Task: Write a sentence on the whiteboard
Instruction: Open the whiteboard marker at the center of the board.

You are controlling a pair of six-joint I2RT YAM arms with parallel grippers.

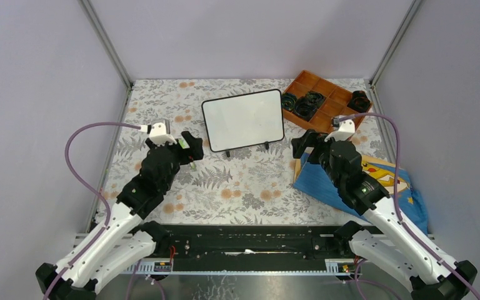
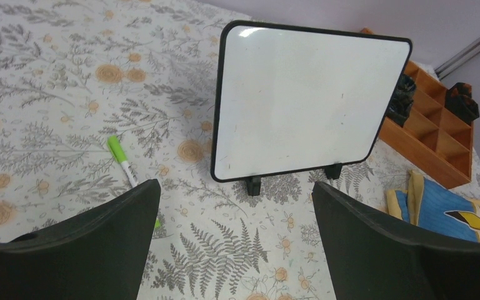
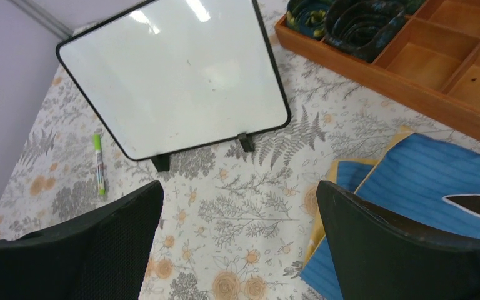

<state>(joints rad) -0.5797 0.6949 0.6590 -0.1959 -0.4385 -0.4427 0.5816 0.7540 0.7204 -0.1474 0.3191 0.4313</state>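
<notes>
Flanking the whiteboard (image 1: 242, 120), left gripper (image 1: 191, 147) and right gripper (image 1: 302, 145), jaws spread.

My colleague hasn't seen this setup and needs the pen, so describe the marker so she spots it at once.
Find the whiteboard standing on the flowered tablecloth. Off its left side, near the left gripper, the marker lies flat on the cloth. Nothing else there is a slim white stick with a bright green cap.
</notes>
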